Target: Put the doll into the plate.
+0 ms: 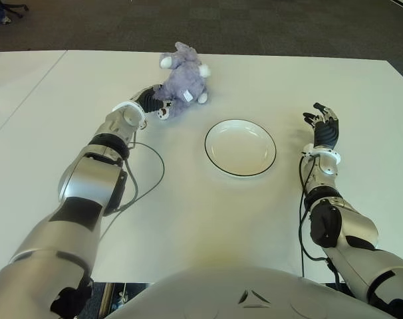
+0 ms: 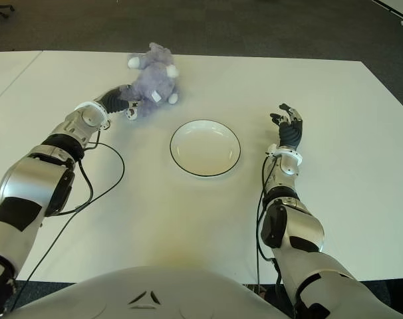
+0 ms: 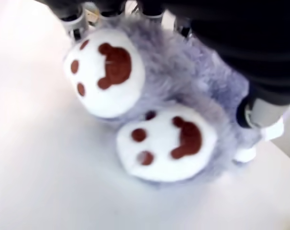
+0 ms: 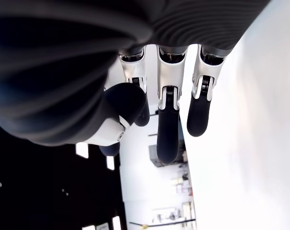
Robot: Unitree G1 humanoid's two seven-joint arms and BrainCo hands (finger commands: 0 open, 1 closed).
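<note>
A round white plate [image 1: 240,147] with a thin dark rim sits empty on the white counter [image 1: 188,219], its shallow glazed bowl holding nothing. Beyond the plate and to its left, a plush doll [image 1: 183,81] of fluffy lavender-grey fur lies on the counter, well apart from the plate, with a small white tag on its side and white ends to its limbs. The left robot hand [image 1: 151,101] reaches to the doll from the plate's left, its dark fingers open against the lower part of the soft body. The left wrist view shows the doll's two feet up close: rounded white soles [image 3: 166,142] printed with reddish-brown paw pads, ringed by shaggy pile, while grey and white finger joints [image 3: 258,112] press into the fur along the far edge. The doll's feet touch the smooth matte counter there. To the plate's right, the right robot hand [image 1: 323,121] shows apart from the plate, holding nothing; its black-tipped fingers [image 4: 167,135] with white knuckle segments hang extended and relaxed in the right wrist view. A thin black cable [image 1: 148,176] loops over the counter beside the left forearm, left of the plate. Dark carpeted floor [image 1: 255,26] lies past the counter's far edge.
</note>
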